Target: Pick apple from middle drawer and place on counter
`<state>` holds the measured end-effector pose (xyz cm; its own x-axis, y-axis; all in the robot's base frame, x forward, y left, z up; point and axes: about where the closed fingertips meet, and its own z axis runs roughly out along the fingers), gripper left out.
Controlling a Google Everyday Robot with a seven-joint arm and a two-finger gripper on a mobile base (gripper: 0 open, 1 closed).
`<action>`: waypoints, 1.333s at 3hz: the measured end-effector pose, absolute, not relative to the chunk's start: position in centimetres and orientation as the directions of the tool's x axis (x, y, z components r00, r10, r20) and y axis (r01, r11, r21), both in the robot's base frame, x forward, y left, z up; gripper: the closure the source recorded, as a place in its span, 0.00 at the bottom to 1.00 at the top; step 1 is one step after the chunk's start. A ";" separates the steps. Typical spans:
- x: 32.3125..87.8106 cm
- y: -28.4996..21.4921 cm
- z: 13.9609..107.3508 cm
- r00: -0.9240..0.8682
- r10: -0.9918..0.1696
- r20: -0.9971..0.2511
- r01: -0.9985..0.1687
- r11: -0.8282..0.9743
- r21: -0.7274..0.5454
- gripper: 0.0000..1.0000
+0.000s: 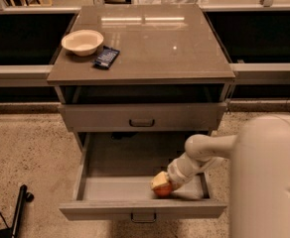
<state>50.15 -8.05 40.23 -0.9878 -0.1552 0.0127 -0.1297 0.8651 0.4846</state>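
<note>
The middle drawer [115, 187] is pulled open below the shut upper drawer. The apple [162, 189], red-orange, lies at the drawer's front right, on its floor. My gripper [161, 181] reaches down into the drawer from the right and sits right on top of the apple, its cream tip covering the fruit's upper side. The white arm [204, 152] fills the lower right of the view. The counter [150, 38] is the glossy grey-brown top of the cabinet.
A cream bowl [82, 41] and a dark snack packet [107, 57] sit on the counter's left side. The upper drawer front [142, 117] is shut. A black object [17, 209] lies on the speckled floor at lower left.
</note>
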 end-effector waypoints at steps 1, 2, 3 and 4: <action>51.8 -9.5 47.5 -0.969 -0.186 -0.162 -0.246 0.785 0.569 1.00; 52.6 -13.3 57.4 -0.906 -0.225 -0.360 -0.403 0.720 0.565 1.00; 54.3 -16.2 69.0 -0.809 -0.314 -0.496 -0.554 0.690 0.466 1.00; 57.1 -15.7 76.3 -0.747 -0.357 -0.561 -0.604 0.715 0.350 1.00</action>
<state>57.11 -15.67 76.31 -0.7472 -0.3566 -0.5609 -0.6045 0.7154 0.3504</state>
